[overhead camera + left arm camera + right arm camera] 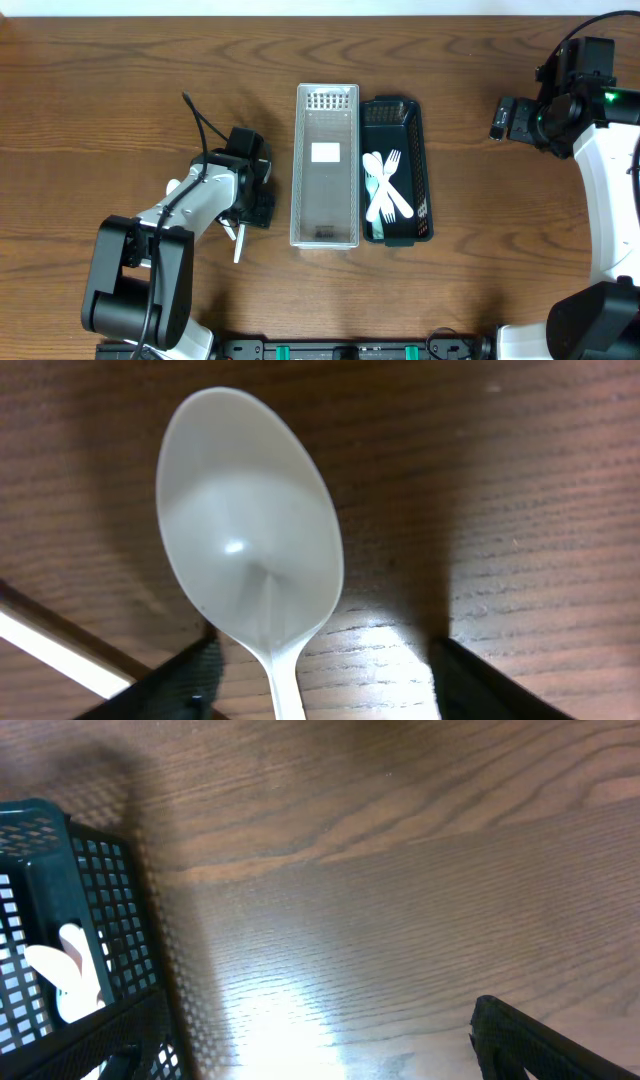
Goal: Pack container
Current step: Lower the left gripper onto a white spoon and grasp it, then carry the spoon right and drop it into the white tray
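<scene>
Left tool (pixel 325 660), jaws apart, straddles the neck of the white plastic spoon (pixel 250 530), which lies on the bench (pixel 520 510) left of the clear container (pixel 327 200). The spoon looks light, slick and likely bendy, so pinch its narrow neck. Right tool (pixel 503 118) gapes, empty.

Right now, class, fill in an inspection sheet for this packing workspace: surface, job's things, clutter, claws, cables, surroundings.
Surface: wooden table, bare, with some glare.
Job's things: clear container, no cutlery seen inside; dark mesh basket beside it, holding white forks and spoons; white spoon lying on the table.
Clutter: nothing seen.
Claws: left claw open, a finger on each side of the spoon's handle, not touching it; right claw open, holding nothing, away from the basket.
Cables: black cable looping over the left arm; second cable at the right arm.
Surroundings: black rail along the near edge.
</scene>
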